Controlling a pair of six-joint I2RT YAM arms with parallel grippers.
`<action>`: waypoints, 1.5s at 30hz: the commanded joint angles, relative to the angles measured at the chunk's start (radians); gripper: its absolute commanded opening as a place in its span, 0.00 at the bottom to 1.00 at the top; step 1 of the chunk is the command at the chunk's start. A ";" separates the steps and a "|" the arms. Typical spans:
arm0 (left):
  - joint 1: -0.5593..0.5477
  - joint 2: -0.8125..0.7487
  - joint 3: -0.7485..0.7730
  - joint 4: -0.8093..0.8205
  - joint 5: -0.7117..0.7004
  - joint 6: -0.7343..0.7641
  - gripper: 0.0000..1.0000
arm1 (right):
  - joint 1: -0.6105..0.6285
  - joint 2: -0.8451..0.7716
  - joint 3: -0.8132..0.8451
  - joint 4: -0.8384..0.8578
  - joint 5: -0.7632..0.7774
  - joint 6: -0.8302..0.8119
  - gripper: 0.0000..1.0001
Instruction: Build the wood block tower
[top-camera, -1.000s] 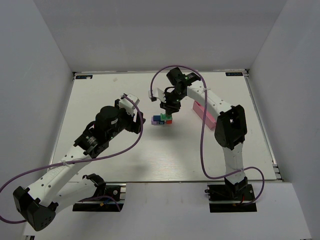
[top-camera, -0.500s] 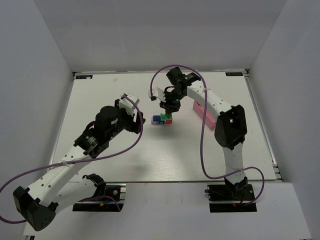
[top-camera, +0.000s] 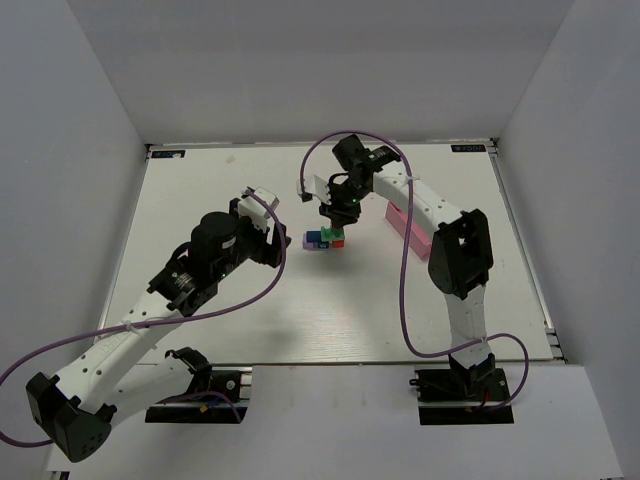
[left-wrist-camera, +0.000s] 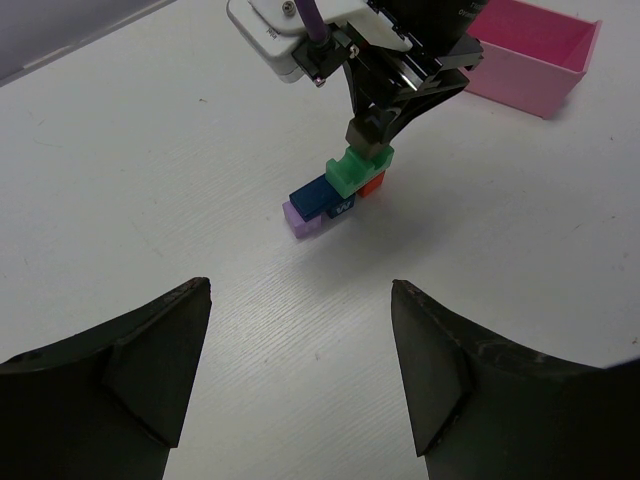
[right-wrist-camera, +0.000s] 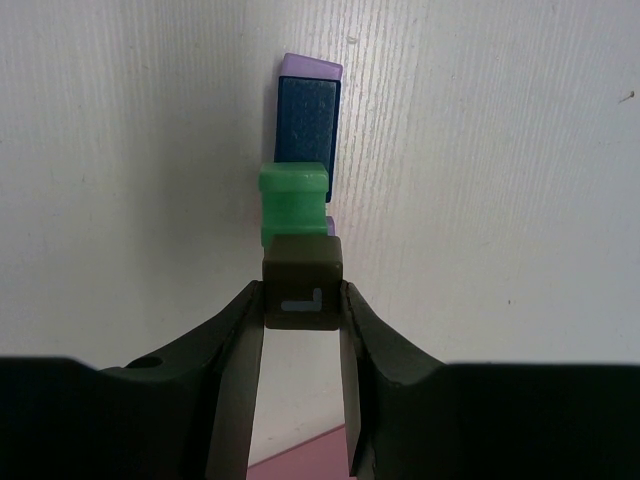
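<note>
The block tower (top-camera: 325, 238) sits mid-table: a lilac block (left-wrist-camera: 302, 217), a blue block (left-wrist-camera: 322, 197), a red block (left-wrist-camera: 372, 183) and a green block (left-wrist-camera: 350, 171) on top. My right gripper (right-wrist-camera: 303, 300) is shut on a dark olive-brown cube (right-wrist-camera: 303, 282) marked with a pale L, held just above the green block (right-wrist-camera: 292, 200). In the left wrist view the cube (left-wrist-camera: 368, 137) hangs over the tower. My left gripper (left-wrist-camera: 300, 370) is open and empty, well short of the blocks (top-camera: 262, 215).
A pink rectangular tray (top-camera: 410, 228) lies right of the tower, under the right arm; it also shows in the left wrist view (left-wrist-camera: 535, 45). White walls enclose the table on three sides.
The right gripper with the cube has stayed where it was; the left arm has not moved.
</note>
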 joint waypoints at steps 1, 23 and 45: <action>0.005 -0.023 -0.001 0.011 -0.005 0.004 0.82 | 0.006 0.009 0.007 0.005 -0.002 0.011 0.16; 0.005 -0.023 -0.001 0.011 -0.005 0.004 0.82 | 0.007 0.012 -0.001 0.006 0.004 0.010 0.27; 0.005 -0.023 -0.001 0.011 -0.005 0.004 0.82 | 0.010 -0.003 -0.033 0.036 0.009 0.016 0.90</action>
